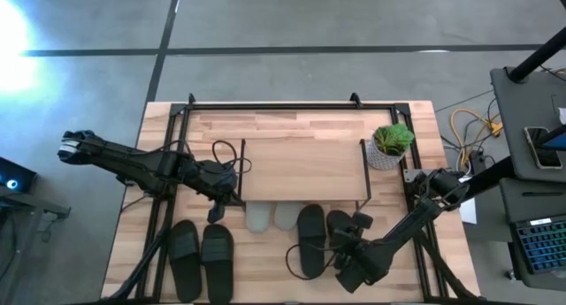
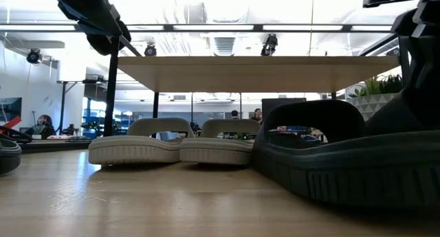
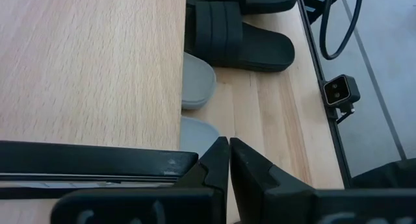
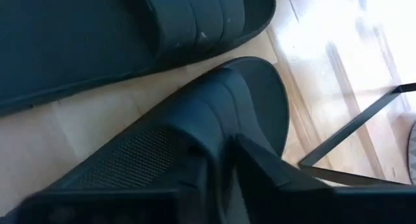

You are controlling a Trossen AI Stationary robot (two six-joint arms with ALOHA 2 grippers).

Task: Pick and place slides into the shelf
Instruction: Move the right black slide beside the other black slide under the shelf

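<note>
Shelf (image 1: 305,159) stood mid-table (image 1: 265,283), toward the back. Potted plant (image 1: 390,144) sat just beside the shelf's right end. One pair of slides (image 1: 271,217) lay side by side tucked under the shelf's front edge, heels poking out. Second pair (image 1: 202,249) lay front-left on the table, well clear of the shelf. Third pair (image 1: 320,237) lay front-right, toes at the shelf edge. Left tool (image 1: 215,212) was at the shelf's front-left corner; right tool (image 1: 343,259) over the rightmost slide.

Grey slides (image 1: 271,217) tucked under the shelf (image 1: 305,166); black slides (image 1: 202,249) lie before it.
</note>
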